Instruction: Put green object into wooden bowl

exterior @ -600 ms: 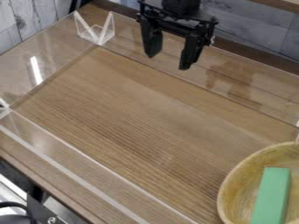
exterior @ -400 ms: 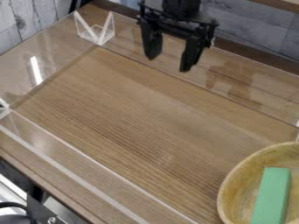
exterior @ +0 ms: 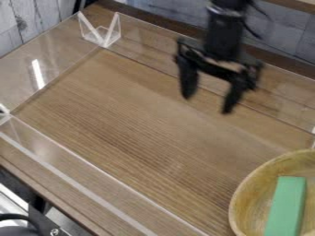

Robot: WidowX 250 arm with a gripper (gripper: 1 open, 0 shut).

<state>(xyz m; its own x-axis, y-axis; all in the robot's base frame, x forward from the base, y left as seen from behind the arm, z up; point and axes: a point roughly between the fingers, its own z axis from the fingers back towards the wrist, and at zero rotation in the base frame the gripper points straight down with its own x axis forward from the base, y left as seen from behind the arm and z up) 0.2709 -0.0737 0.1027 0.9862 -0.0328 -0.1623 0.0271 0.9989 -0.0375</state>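
At the near right corner of the tabletop (exterior: 147,120), in the single camera view, the wooden bowl (exterior: 252,189) sits partly cut off by the picture's edge, and the green object (exterior: 286,206) lies flat inside it, resting on the pale inner surface with its long side running away from the viewer. Toward the far edge, right of the middle, the gripper (exterior: 215,90) hangs above the bare wood, pointing down, its two dark fingers (exterior: 189,81) spread wide apart with nothing between them. It is well apart from the bowl. Judging from this, the task looks done: the block is in the bowl and free of the fingers, so nothing obvious is left beyond the arm clearing off. No brand, label or legible writing shows anywhere.
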